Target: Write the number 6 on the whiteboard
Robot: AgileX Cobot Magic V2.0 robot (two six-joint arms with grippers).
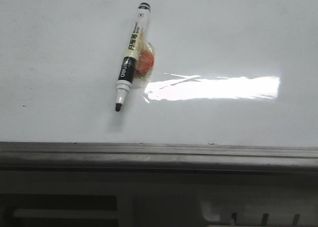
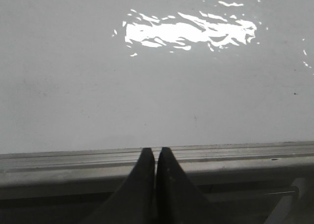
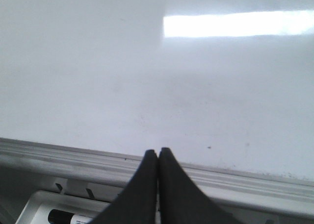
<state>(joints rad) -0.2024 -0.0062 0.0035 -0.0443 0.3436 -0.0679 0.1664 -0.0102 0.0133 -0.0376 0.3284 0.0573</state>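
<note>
The whiteboard (image 1: 238,43) fills the front view, glossy white with a bright glare patch and a grey metal edge strip (image 1: 159,155) along its near side. No number 6 shows on it in any view. A pale marker pen (image 1: 131,55) with a black tip lies on the board, tip toward the near edge, resting against a small orange-red object (image 1: 147,62). My left gripper (image 2: 155,151) is shut and empty over the board's edge strip (image 2: 235,153). My right gripper (image 3: 158,151) is shut and empty over the edge strip (image 3: 59,153). Neither gripper shows in the front view.
Below the board's edge in the right wrist view is a white tray (image 3: 44,207) holding another marker (image 3: 68,217). A grey frame with slots (image 1: 263,218) runs under the edge in the front view.
</note>
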